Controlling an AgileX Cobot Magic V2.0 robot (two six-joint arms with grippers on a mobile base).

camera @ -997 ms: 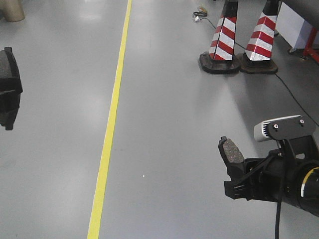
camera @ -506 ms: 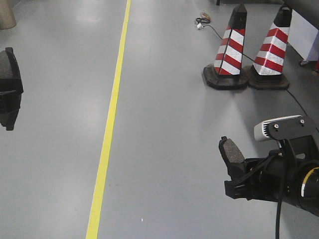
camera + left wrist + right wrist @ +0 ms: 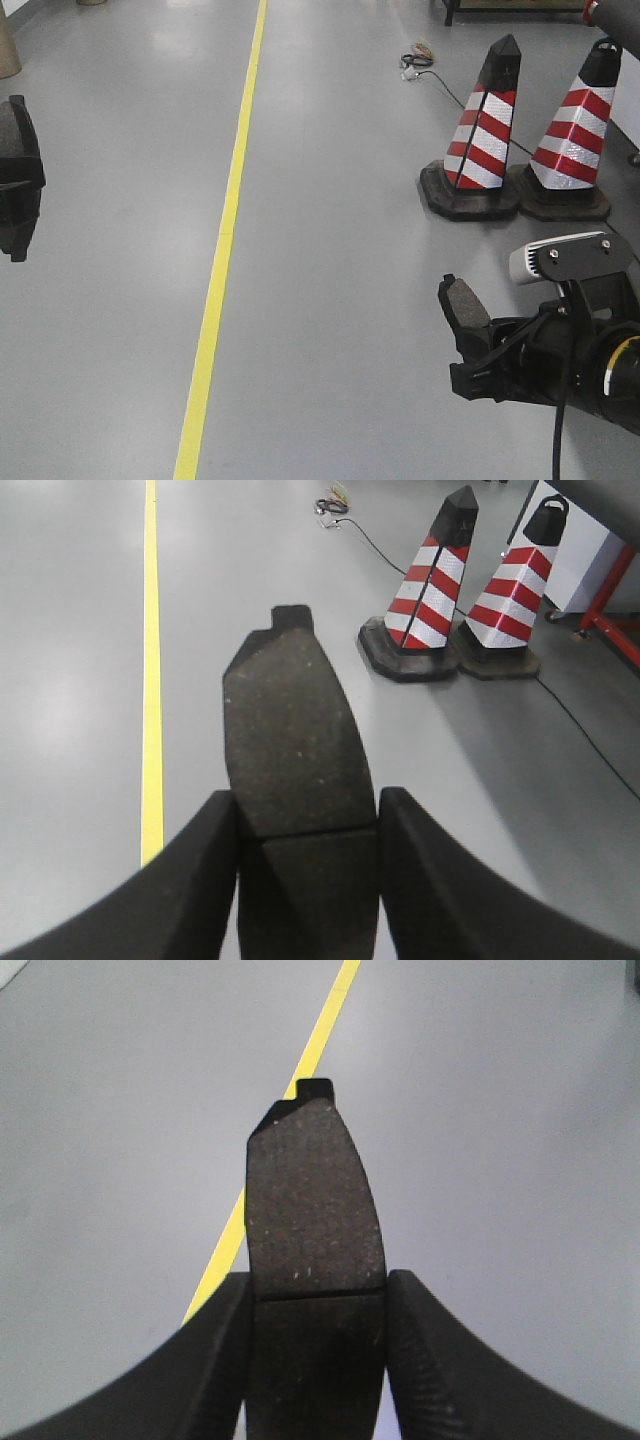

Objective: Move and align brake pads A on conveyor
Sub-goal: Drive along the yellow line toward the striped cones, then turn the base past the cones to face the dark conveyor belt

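In the front-facing view, the right claw (image 3: 470, 345) is clenched on a brake pad (image 3: 465, 303), which stands upright above the grey floor (image 3: 330, 250) with its gritty friction face turned toward the camera side. At the left frame edge, the left claw (image 3: 15, 215) carries a second brake pad (image 3: 18, 140), seen only in part. A yellow floor line (image 3: 225, 240) runs up the frame, and two red-and-white cones (image 3: 480, 150) stand at the upper right; no conveyor is visible in this view. In the left wrist view, the left claw (image 3: 305, 880) grasps its brake pad (image 3: 290, 730) across the lower half, one finger (image 3: 190, 880) on each long edge, with the centre groove just above the grip line and the backing-plate tab pointing away. In the right wrist view, the right claw (image 3: 315, 1360) holds its brake pad (image 3: 315, 1210) the same way, at the groove, over the yellow line. Judged from these views, each pad is rigid, dense for its size and unlikely to deform; the gritty face offers friction, while the metal backing edges may slip, so a grip across the long edges near the middle is appropriate. Compared with the earlier frames, the cones sit lower and further right in the frame and the floor has shifted, indicating that the base is travelling; both claws and both pads keep the same pose.
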